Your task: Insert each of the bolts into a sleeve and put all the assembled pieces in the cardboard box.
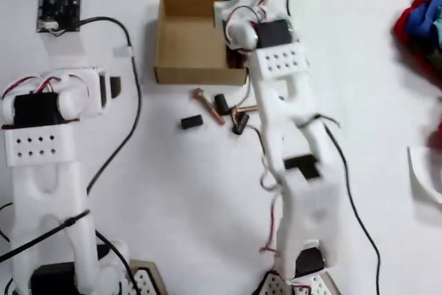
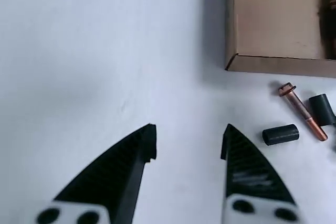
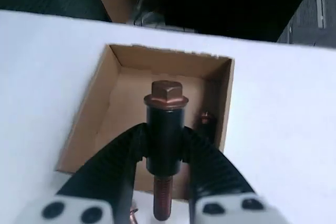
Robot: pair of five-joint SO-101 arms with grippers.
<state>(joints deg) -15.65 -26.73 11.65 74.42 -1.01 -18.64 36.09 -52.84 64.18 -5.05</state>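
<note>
My right gripper (image 3: 165, 136) is shut on an assembled piece (image 3: 166, 124), a copper bolt standing upright through a black sleeve, held over the open cardboard box (image 3: 92, 114). Another assembled piece (image 3: 205, 123) leans against the box's inner wall. In the high view the box (image 1: 181, 46) sits at the back of the table with the right arm over its right side. In front of it lie a loose bolt (image 1: 207, 106), a second bolt (image 1: 246, 110) and three black sleeves (image 1: 192, 122) (image 1: 221, 104) (image 1: 240, 124). My left gripper (image 2: 189, 140) is open above bare table, short of a sleeve (image 2: 281, 134) and a bolt (image 2: 303, 112).
A small black circuit board (image 1: 59, 10) with a cable lies at the back left. Its black cable (image 1: 131, 101) runs down the table between the arms. Red and blue cloth (image 1: 421, 22) sits at the right edge, with a white object (image 1: 425, 170) below it.
</note>
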